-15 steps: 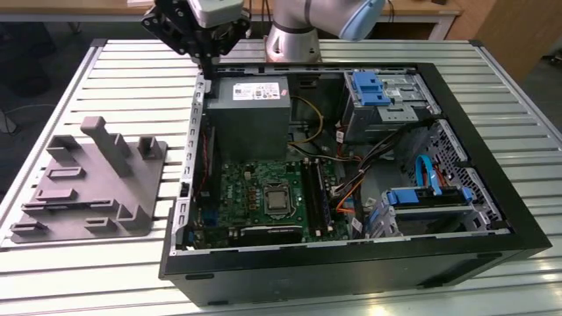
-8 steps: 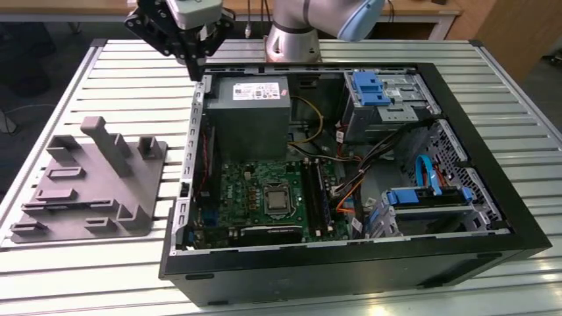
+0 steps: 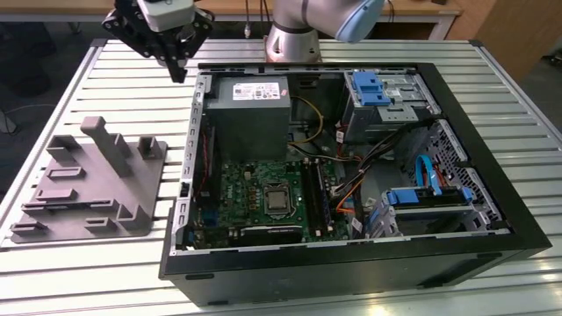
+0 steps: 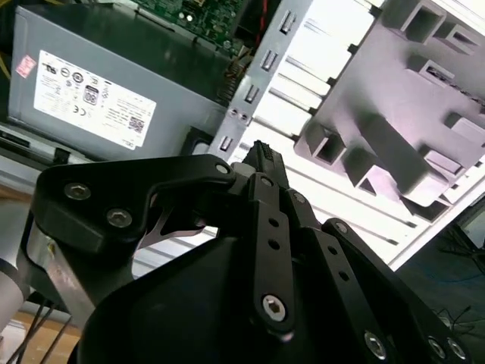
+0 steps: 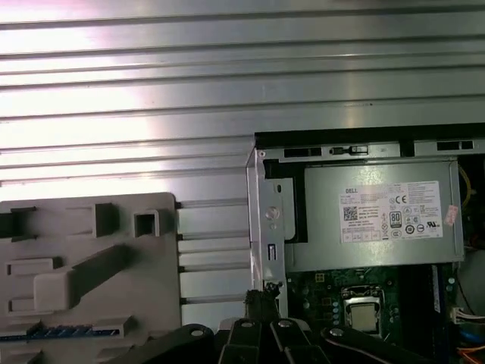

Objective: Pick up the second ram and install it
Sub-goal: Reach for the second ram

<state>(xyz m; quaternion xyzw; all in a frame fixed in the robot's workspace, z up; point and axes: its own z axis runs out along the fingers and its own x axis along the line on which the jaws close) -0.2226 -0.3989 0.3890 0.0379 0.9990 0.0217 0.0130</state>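
My gripper (image 3: 179, 71) hangs above the slatted table, just outside the far left corner of the open computer case (image 3: 491, 197). Its fingers meet in one dark tip in both wrist views (image 4: 261, 155) (image 5: 261, 299), shut with nothing between them. The second ram (image 5: 64, 331) shows as a thin bluish strip standing on edge in a slot of the grey fixture tray (image 5: 91, 220). In the exterior view it is a dark line (image 3: 66, 205) in the tray (image 3: 141, 178), well apart from the gripper. The green motherboard (image 3: 255, 191) lies inside the case, with long black slots (image 3: 320, 194) beside the processor socket.
The grey power supply (image 3: 246, 112) fills the case's far left part. Blue drive brackets (image 3: 369, 89) and loose cables (image 3: 351, 178) take up the exterior view's right side of the case. A tall post (image 3: 110, 148) rises from the tray. The arm's base (image 3: 294, 39) stands behind the case.
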